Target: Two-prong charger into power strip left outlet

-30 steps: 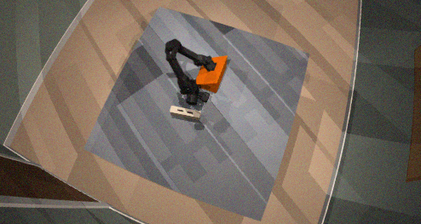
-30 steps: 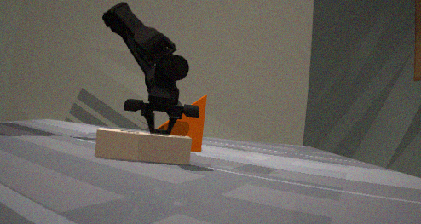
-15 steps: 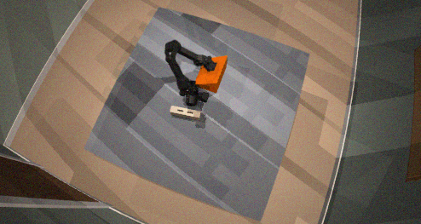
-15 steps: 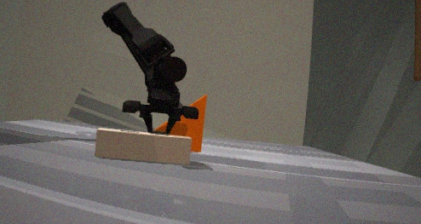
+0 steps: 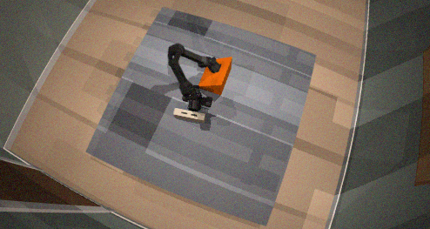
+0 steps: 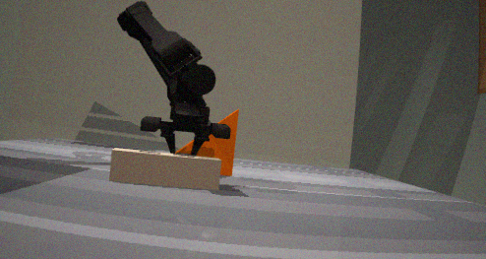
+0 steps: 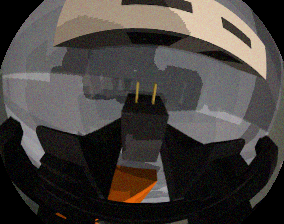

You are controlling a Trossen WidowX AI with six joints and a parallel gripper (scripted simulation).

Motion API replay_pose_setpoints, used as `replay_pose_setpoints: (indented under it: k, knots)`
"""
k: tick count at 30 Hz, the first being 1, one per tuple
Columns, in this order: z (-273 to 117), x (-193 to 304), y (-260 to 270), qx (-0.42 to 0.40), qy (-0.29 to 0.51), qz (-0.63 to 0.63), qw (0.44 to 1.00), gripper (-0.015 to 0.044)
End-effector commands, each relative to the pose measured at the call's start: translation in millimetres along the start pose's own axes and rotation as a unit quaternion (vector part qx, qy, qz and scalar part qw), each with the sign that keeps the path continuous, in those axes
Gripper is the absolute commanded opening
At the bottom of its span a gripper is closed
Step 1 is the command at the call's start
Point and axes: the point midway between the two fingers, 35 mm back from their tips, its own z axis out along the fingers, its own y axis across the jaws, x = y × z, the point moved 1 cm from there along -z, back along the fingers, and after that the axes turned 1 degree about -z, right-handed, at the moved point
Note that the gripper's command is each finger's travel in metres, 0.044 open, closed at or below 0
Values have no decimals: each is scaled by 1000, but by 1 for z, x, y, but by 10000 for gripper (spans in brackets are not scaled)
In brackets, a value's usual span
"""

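The black charger is held upright between the two fingers, its two gold prongs bare and pointing away from the gripper. My gripper is shut on the charger. The beige power strip lies on the grey mat, with dark slots in its top. In the wrist view the strip crosses the top of the frame and the prongs are apart from it, over the mat. In the exterior view the fingertips show just behind the strip's top edge; the charger is hidden there.
An orange wedge-shaped block stands behind the gripper, beside the arm's base. The arm bends over from there toward the strip. The grey mat lies on a wooden surface.
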Motion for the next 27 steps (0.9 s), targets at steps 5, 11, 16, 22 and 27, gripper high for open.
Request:
replay_pose_setpoints:
  k: [5, 11, 16, 22, 27]
  knots:
    - [1, -10, -1, 3, 1, -12, 1000, 0]
    - [1, -17, -2, 3, 1, -19, 1000, 0]
    - [2, -23, -4, 4, 1, -25, 1000, 0]
    - [2, -24, -4, 4, 1, -26, 1000, 0]
    - [2, -24, -4, 4, 1, -26, 1000, 0]
